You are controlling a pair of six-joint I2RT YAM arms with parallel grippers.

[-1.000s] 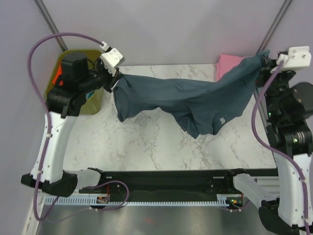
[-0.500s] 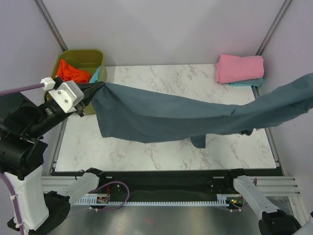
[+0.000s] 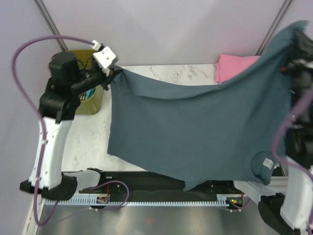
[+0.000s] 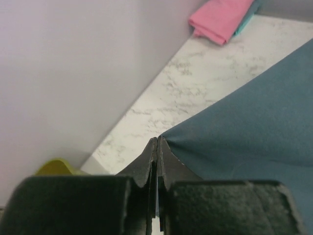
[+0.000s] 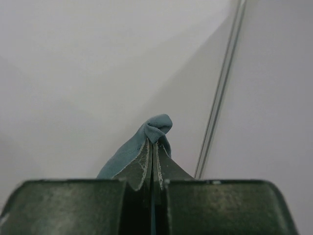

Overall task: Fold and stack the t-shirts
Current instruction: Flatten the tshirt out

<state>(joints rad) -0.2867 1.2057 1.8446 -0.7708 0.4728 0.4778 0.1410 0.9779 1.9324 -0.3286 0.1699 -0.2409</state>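
Note:
The large slate blue-grey t-shirt (image 3: pixel 195 127) hangs spread in the air between both arms and covers most of the table, its lower edge over the near rail. My left gripper (image 3: pixel 113 73) is shut on its far-left corner; the cloth shows in the left wrist view (image 4: pixel 244 122) beside the gripper (image 4: pixel 157 142). My right gripper (image 5: pixel 154 142) is raised high at the right, shut on the other corner (image 5: pixel 156 128); in the top view it shows blurred at the right edge. A folded pink t-shirt (image 3: pixel 230 66) lies at the back right, on a teal one (image 4: pixel 247 19).
The olive-green bin (image 3: pixel 90 100) stands at the back left, mostly behind my left arm. The marble table (image 3: pixel 88 142) shows bare at the left. A metal frame post (image 5: pixel 222 88) runs up the wall beside the right gripper.
Both arms swung the shirt. The left gripper kept hold of the far-left corner by the bin. The right end rose high at the right, and the shirt opened out flat and wide.

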